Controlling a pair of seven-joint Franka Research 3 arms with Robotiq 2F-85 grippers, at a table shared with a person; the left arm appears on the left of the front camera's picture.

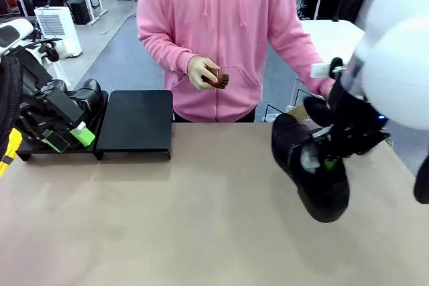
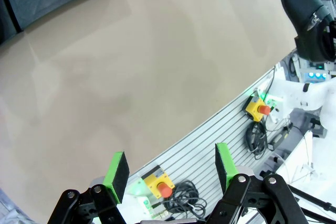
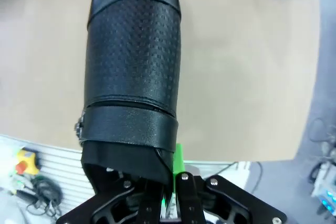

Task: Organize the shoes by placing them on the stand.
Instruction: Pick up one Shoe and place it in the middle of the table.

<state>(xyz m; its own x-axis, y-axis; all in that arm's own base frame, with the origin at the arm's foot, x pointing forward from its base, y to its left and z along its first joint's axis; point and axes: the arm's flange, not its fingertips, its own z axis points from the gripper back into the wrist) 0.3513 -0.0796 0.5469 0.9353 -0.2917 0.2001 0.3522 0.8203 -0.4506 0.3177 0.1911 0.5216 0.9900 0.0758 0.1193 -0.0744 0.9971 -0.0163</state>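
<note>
My right gripper (image 1: 328, 163) is shut on the heel rim of a black glossy shoe (image 1: 310, 169), holding it tilted above the table's right side. In the right wrist view this shoe (image 3: 134, 61) points away from the gripper (image 3: 169, 177), with one green pad (image 3: 178, 160) against its collar. Two other black shoes rest on the left platform of the stand (image 1: 137, 122); the right platform is bare. My left gripper (image 1: 70, 137) hangs open in front of the left platform, and its fingers (image 2: 118, 169) hold nothing.
Across the table stands a person in a pink hoodie with a small reddish-brown brush (image 1: 216, 77) in one hand. A dark shape (image 1: 315, 108) that may be another shoe lies behind the held one. Bare tan tabletop (image 1: 201, 219) spans the middle and front.
</note>
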